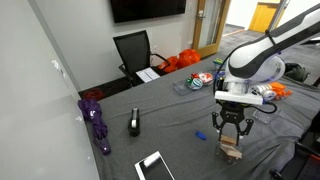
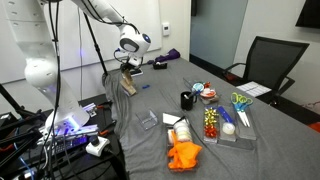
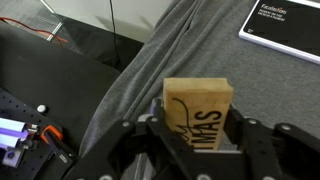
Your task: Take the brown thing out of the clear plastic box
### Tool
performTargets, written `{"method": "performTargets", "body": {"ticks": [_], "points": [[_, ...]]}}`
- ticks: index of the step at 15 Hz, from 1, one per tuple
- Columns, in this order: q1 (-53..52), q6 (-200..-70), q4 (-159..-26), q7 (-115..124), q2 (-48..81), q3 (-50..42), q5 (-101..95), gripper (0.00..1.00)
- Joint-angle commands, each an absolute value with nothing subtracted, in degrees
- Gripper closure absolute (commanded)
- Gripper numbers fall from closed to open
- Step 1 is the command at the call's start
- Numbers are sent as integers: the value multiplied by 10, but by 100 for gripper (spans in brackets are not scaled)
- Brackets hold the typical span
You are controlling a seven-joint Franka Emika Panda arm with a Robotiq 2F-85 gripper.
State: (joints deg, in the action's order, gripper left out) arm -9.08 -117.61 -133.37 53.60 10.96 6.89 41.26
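The brown thing [image 3: 198, 110] is a tan wooden block with dark lettering, standing upright between my fingers in the wrist view. My gripper [image 3: 198, 135] grips it on both sides. In both exterior views the gripper [image 1: 232, 132] [image 2: 127, 74] points down at a slant over the block [image 1: 232, 150] [image 2: 128, 86] near the edge of the grey table. The clear plastic box shows below the held block, with another wooden block in it. Its outline is hard to tell.
A small blue object [image 1: 200, 136] lies beside the gripper. A black item [image 1: 134, 123], a purple thing [image 1: 97, 126] and a white pad [image 1: 155, 166] lie on the table. A larger clear container [image 2: 225, 125], an orange cloth [image 2: 184, 155] and a chair [image 1: 133, 50] stand further off.
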Motion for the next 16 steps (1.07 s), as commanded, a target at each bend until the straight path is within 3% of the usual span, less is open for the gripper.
{"method": "performTargets", "body": {"ticks": [1, 6, 16], "points": [[-87, -1171, -1342, 533, 66, 66, 422, 68], [-93, -1238, -1321, 584, 68, 66, 397, 68], [-109, -1487, -1250, 738, 214, 53, 345, 68]]}}
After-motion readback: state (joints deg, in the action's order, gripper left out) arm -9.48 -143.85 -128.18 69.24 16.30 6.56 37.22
